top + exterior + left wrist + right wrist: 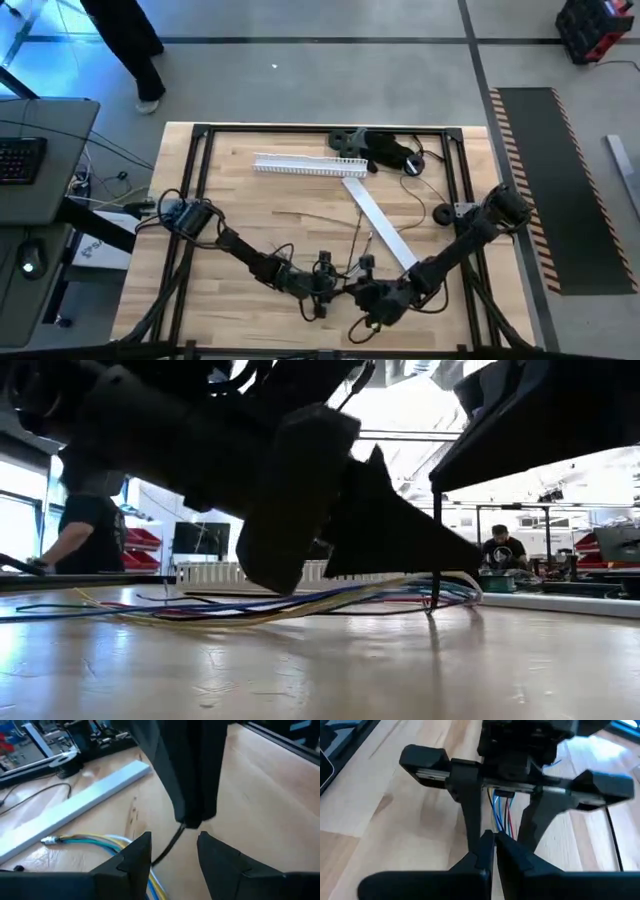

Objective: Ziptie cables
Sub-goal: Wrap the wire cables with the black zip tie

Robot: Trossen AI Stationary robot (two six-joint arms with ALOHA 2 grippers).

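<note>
Pale wooden table (250, 215) carries the cables (300, 603) near its front edge — a thin coloured bunch lying flat between the two arms. Left gripper (172, 851) hangs just over them, fingers parted, holding nothing. Right gripper (494, 845) faces it, fingers nearly touching — a thin black zip tie between them.

Robotics lab or workshop: wooden table (300, 215) in a black frame on a concrete floor with hazard tape (512, 150), desk with keyboard (20, 160) at left, red bins (140, 538), people at benches behind.
</note>
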